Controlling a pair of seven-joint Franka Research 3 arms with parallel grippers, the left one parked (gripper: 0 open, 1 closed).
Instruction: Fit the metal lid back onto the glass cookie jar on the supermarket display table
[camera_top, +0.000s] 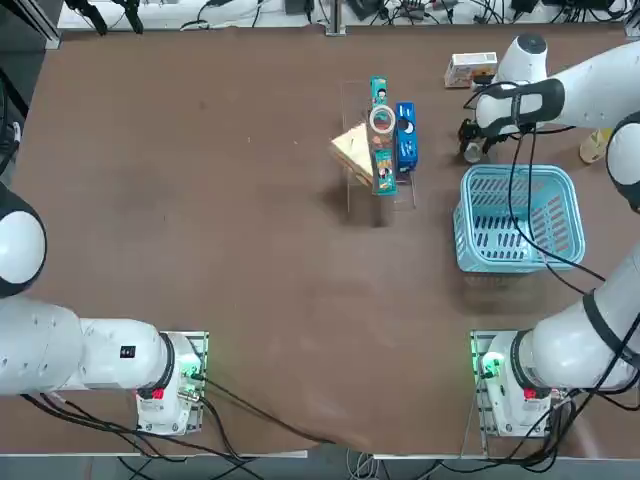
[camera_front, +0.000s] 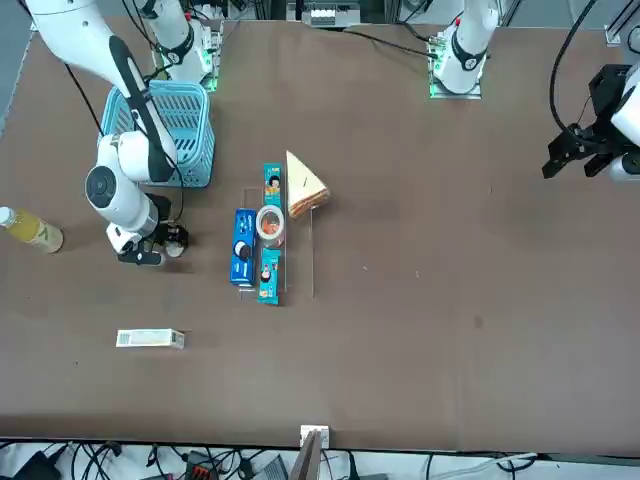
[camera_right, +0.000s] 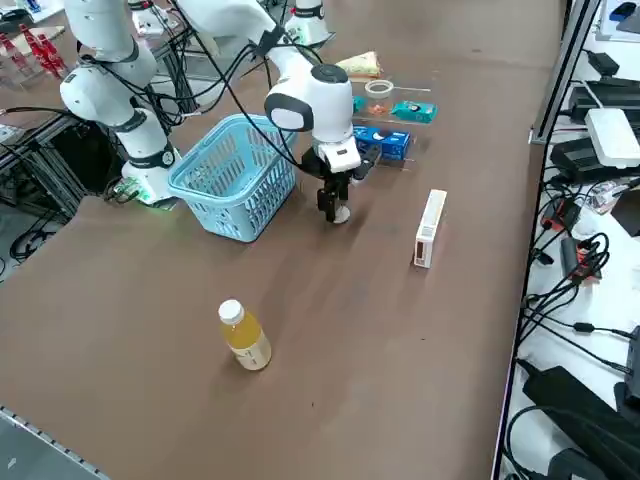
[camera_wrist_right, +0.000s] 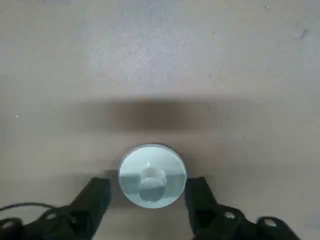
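The metal lid is a small round silvery disc lying flat on the dark brown display table. My right gripper is lowered over the lid and is open, one finger on each side with narrow gaps. In the top view the gripper sits just beyond the basket, over the lid. The side view shows the lid under the fingertips. The glass cookie jar, with a whitish round rim, stands uncovered among snack packs near the table's middle, well to the gripper's left, and also appears in the front view.
A light blue basket stands right beside the gripper, toward the robot. Around the jar are a blue snack box, a teal pack and a sandwich wedge. A white carton and a yellow drink bottle lie further right.
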